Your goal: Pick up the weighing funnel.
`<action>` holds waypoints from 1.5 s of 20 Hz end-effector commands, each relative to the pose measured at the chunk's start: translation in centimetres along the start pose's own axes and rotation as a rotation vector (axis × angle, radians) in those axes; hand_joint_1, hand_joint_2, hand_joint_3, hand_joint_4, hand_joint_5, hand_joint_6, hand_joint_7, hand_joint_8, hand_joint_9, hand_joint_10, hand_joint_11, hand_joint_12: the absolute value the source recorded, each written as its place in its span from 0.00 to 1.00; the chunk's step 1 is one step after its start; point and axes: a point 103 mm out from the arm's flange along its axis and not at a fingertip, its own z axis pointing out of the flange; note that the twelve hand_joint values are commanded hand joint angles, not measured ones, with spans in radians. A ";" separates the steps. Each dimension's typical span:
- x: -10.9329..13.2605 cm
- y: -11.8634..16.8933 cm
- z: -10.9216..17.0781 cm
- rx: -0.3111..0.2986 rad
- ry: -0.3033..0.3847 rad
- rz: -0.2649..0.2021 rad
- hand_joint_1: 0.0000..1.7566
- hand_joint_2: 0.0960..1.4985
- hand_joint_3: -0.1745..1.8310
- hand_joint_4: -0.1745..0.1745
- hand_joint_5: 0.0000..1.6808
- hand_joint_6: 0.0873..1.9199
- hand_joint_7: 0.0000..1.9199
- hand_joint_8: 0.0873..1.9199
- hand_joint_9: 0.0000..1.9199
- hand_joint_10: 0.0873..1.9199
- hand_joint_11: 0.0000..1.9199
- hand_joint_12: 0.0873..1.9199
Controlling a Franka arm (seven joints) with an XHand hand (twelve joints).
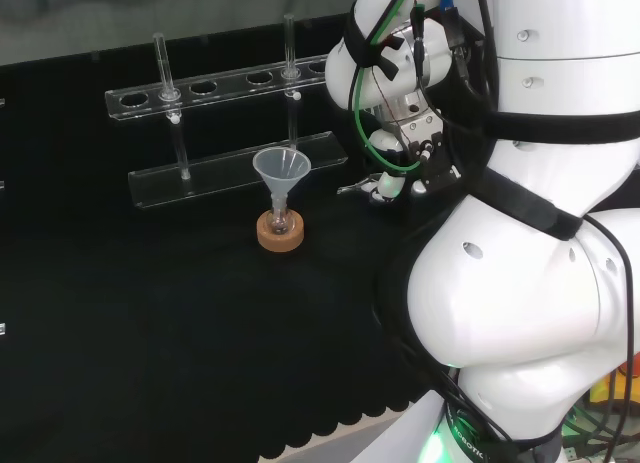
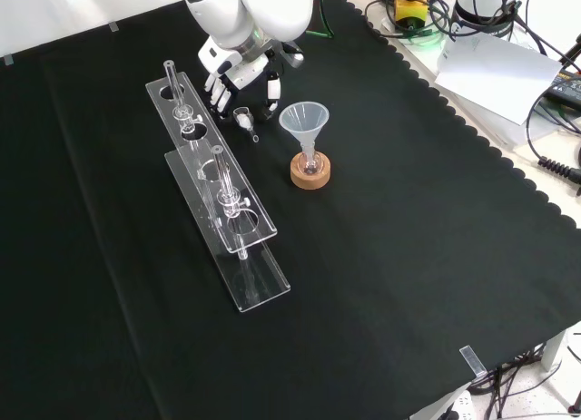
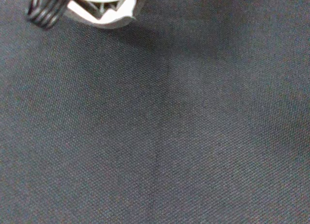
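The weighing funnel point(image 2: 245, 120), a small clear scoop with a short stem, lies on the black cloth beside the tube rack. In the head view it is a faint glint point(image 1: 356, 189) left of the arm's links. My hand point(image 2: 238, 75) hangs just above it, open, with the fingers point(image 2: 218, 93) pointing down on the rack side and the thumb point(image 2: 272, 87) on the other side. The funnel lies between and a little in front of those tips; I cannot tell if they touch it. The head view shows the hand point(image 1: 388, 183) low over the cloth.
The big funnel point(image 2: 304, 121) stands in a small flask on a cork ring point(image 2: 310, 173), right of my hand in the front view. A clear two-tier test tube rack point(image 2: 218, 195) with tubes runs close along the fingers' side. The wrist view has cloth and a blurred hand part point(image 3: 101, 6).
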 end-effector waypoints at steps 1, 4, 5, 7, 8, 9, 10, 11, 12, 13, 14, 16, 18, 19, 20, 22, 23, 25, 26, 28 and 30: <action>-0.1 0.0 0.1 -0.005 0.003 0.000 0.54 0.37 0.41 0.51 0.36 0.34 0.24 0.32 0.37 0.24 0.26 0.65; -0.2 0.1 0.1 0.000 0.001 -0.001 0.54 0.38 0.41 0.55 0.41 0.37 0.24 0.32 0.37 0.24 0.26 0.65; -0.2 0.2 0.1 0.004 0.000 0.000 0.54 0.38 0.41 0.56 0.42 0.37 0.24 0.32 0.37 0.24 0.26 0.65; -0.2 0.3 0.1 0.006 -0.008 0.003 0.54 0.38 0.41 0.57 0.44 0.38 0.24 0.32 0.37 0.24 0.26 0.65; -0.2 0.4 0.1 0.001 -0.010 0.006 0.54 0.39 0.41 0.60 0.46 0.39 0.24 0.32 0.37 0.24 0.26 0.65; -0.1 0.4 0.0 -0.004 -0.013 0.011 0.54 0.39 0.41 0.63 0.49 0.40 0.24 0.32 0.37 0.24 0.26 0.65; -0.1 0.4 -0.1 -0.010 -0.019 0.016 0.56 0.45 0.37 0.77 0.54 0.43 0.24 0.32 0.38 0.24 0.26 0.65; 0.0 0.4 -0.3 -0.022 -0.021 0.020 0.58 0.50 0.33 0.88 0.58 0.44 0.24 0.32 0.38 0.25 0.26 0.65; 0.0 0.3 -0.4 -0.030 -0.021 0.025 0.59 0.51 0.33 0.94 0.61 0.45 0.25 0.32 0.39 0.24 0.27 0.64; 0.0 0.3 -0.6 -0.033 -0.021 0.029 0.59 0.51 0.34 0.97 0.63 0.46 0.26 0.31 0.40 0.24 0.28 0.64; 0.0 0.2 -0.8 -0.035 -0.021 0.031 0.60 0.50 0.35 0.99 0.63 0.47 0.27 0.31 0.41 0.23 0.29 0.64; -0.1 0.0 -1.3 -0.035 -0.008 0.037 0.60 0.48 0.38 1.00 0.64 0.49 0.28 0.30 0.42 0.23 0.30 0.63; -0.4 -0.3 -2.0 -0.035 0.018 0.052 0.61 0.47 0.40 1.00 0.64 0.49 0.30 0.31 0.43 0.22 0.31 0.63; -0.5 -0.5 -2.3 -0.034 0.019 0.054 0.61 0.46 0.41 1.00 0.65 0.49 0.31 0.31 0.44 0.22 0.32 0.62; -0.6 -0.6 -2.6 -0.030 0.021 0.055 0.61 0.46 0.42 1.00 0.65 0.49 0.33 0.31 0.46 0.22 0.34 0.60; -0.7 -0.9 -3.2 -0.026 0.024 0.058 0.61 0.45 0.42 1.00 0.66 0.48 0.37 0.31 0.48 0.21 0.37 0.58; -0.7 -1.1 -3.5 -0.026 0.022 0.058 0.61 0.44 0.43 1.00 0.66 0.48 0.38 0.30 0.49 0.20 0.38 0.57; -0.7 -1.1 -3.5 -0.021 0.024 0.059 0.61 0.44 0.43 1.00 0.66 0.48 0.39 0.30 0.51 0.20 0.40 0.57; -0.7 -1.2 -3.6 -0.018 0.026 0.062 0.61 0.44 0.43 1.00 0.66 0.48 0.40 0.30 0.51 0.20 0.40 0.56; -0.6 -1.7 -4.4 -0.023 0.016 0.064 0.61 0.44 0.43 1.00 0.66 0.48 0.40 0.30 0.52 0.20 0.40 0.56; -0.4 -2.5 -5.4 -0.027 0.006 0.066 0.61 0.44 0.43 1.00 0.66 0.48 0.40 0.30 0.52 0.20 0.41 0.56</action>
